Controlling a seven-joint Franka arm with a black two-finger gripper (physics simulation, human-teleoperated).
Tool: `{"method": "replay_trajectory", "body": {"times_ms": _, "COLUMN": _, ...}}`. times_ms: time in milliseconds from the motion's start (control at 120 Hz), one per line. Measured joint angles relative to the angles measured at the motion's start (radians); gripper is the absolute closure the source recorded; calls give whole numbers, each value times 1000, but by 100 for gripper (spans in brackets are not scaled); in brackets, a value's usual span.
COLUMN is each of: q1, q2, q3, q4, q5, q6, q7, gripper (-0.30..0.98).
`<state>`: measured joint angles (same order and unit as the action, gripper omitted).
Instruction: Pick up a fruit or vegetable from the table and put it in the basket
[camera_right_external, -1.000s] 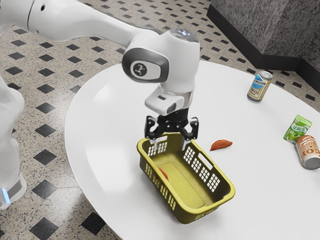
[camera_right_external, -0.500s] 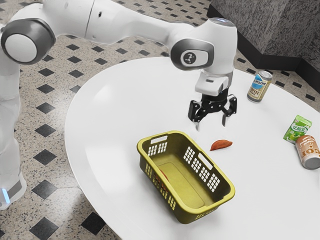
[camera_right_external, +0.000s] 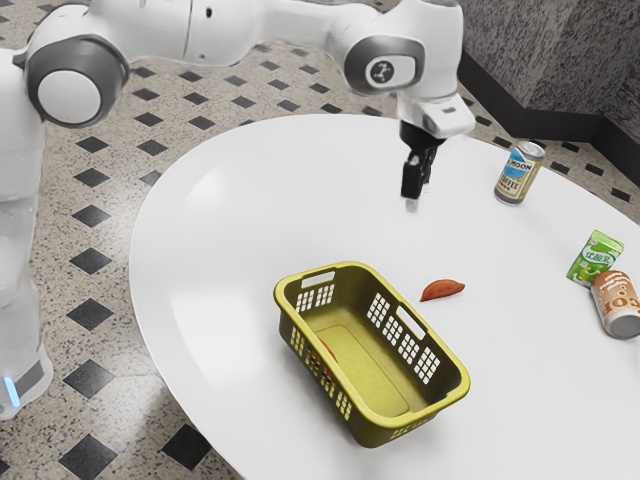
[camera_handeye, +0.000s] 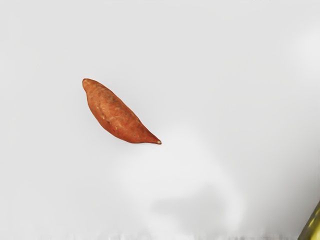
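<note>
My gripper (camera_right_external: 414, 196) hangs well above the table, seen from its side, beyond the basket and the sweet potato in the exterior view; whether it is open or shut cannot be told. An orange-brown sweet potato (camera_right_external: 443, 290) lies on the table beside the basket, apart from it. The yellow-green basket (camera_right_external: 362, 418) stands upright, with a reddish item partly visible inside along its left wall. In the wrist view the whole sweet potato (camera_handeye: 117, 115) lies below my hand, and a piece of the basket (camera_handeye: 312, 227) shows at the corner.
A coffee can (camera_right_external: 519, 173) stands toward the back of the round white table (camera_right_external: 230, 215). At the exterior view's right, a green carton (camera_right_external: 596, 258) stands by a brown-and-white can (camera_right_external: 617, 304).
My hand has left its place over the basket's back end, moving toward the exterior view's right, then farther back. It has also turned side-on. The basket and sweet potato have stayed put.
</note>
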<state>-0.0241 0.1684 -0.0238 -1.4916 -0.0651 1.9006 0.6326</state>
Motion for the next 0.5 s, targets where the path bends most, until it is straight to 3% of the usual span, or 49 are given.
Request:
{"method": "replay_trajectory", "body": {"times_ms": 83, "q1": -24, "q2": -39, "q3": 2, "q4": 0, "q5": 56, "q6": -46, "q7": -136, "gripper": 0}}
{"method": "replay_trajectory", "body": {"times_ms": 217, "q1": -16, "q2": 5, "q3": -2, "q4": 0, "q5": 86, "q6": -47, "q7": -319, "gripper": 0}}
{"method": "replay_trajectory", "body": {"times_ms": 500, "q1": -18, "q2": 107, "q3": -13, "q4": 0, "q5": 25, "q6": 55, "q7": -596, "gripper": 0}}
